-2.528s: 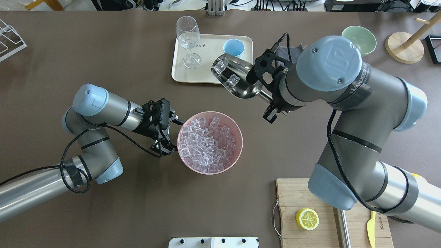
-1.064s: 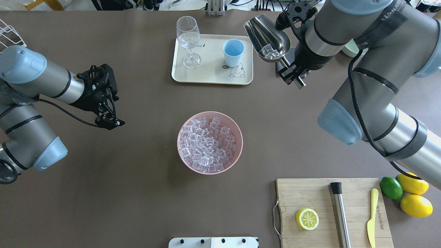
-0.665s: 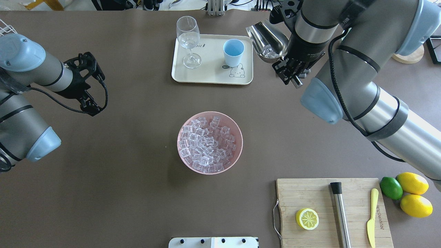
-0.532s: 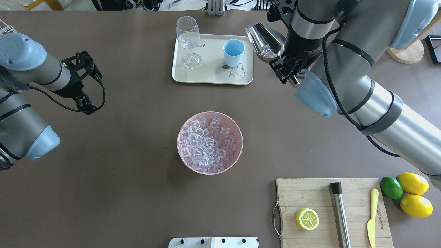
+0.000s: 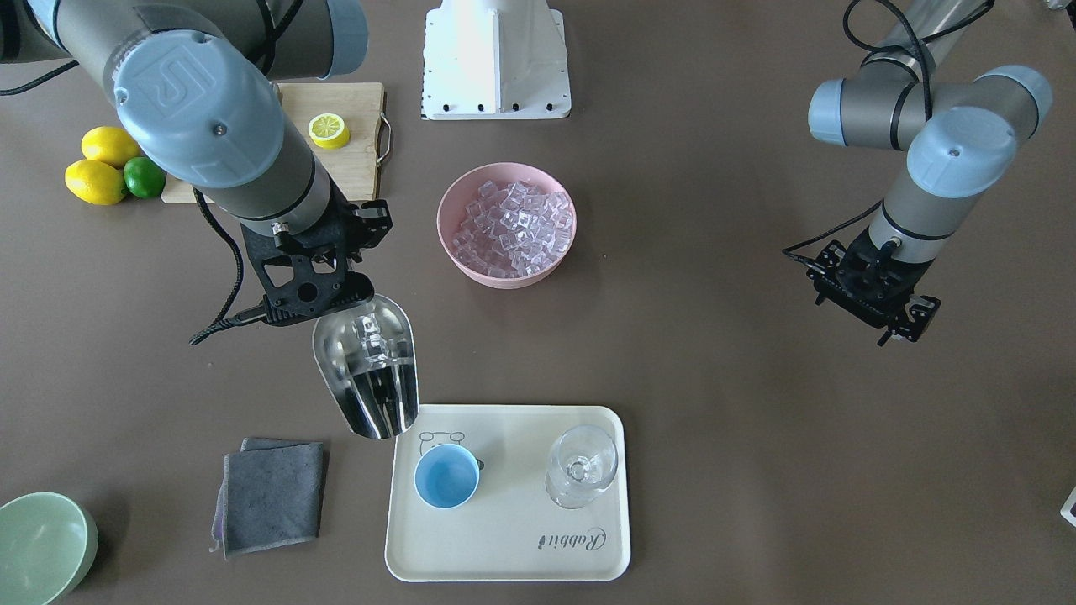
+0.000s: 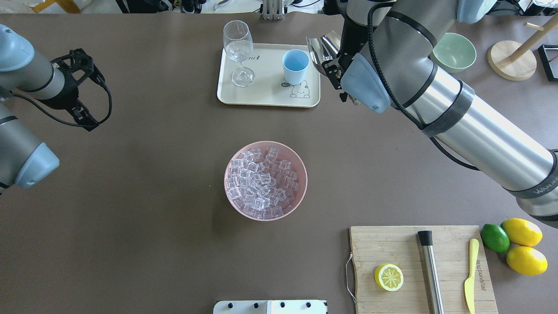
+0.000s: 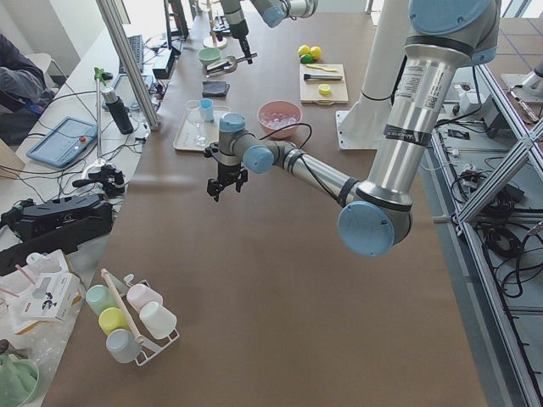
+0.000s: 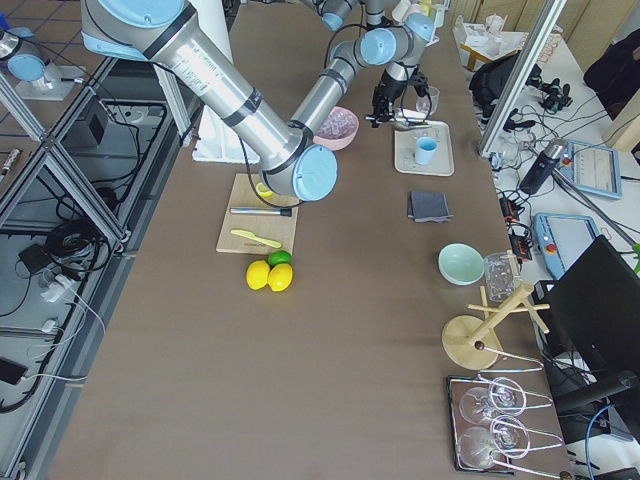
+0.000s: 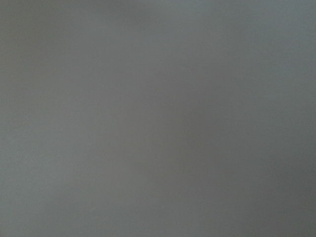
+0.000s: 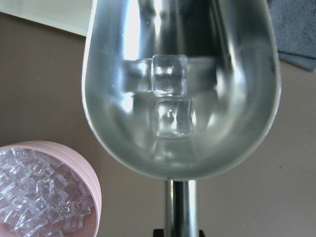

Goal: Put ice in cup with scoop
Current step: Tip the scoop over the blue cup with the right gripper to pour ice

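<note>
Since half a second ago my right arm has swung further over the tray (image 5: 504,546) corner, carrying the scoop (image 5: 370,378) closer to the cup (image 5: 446,475), and my left arm has drawn back toward the table's edge. My right gripper (image 5: 324,290) is clamped on the scoop's handle. The scoop's lip hangs just beside the cup, not touching it. Two cubes of ice (image 10: 173,116) lie in the trough near the handle end. One cup and one glass (image 5: 580,466) stand on the tray. One pink bowl (image 5: 450,244) holds more cubes than I can count. Overhead, my right arm hides all of the scoop but its lip. My left gripper (image 5: 893,323) hangs over bare table. Its jaws stand wide open, and its wrist view is grey blur.
</note>
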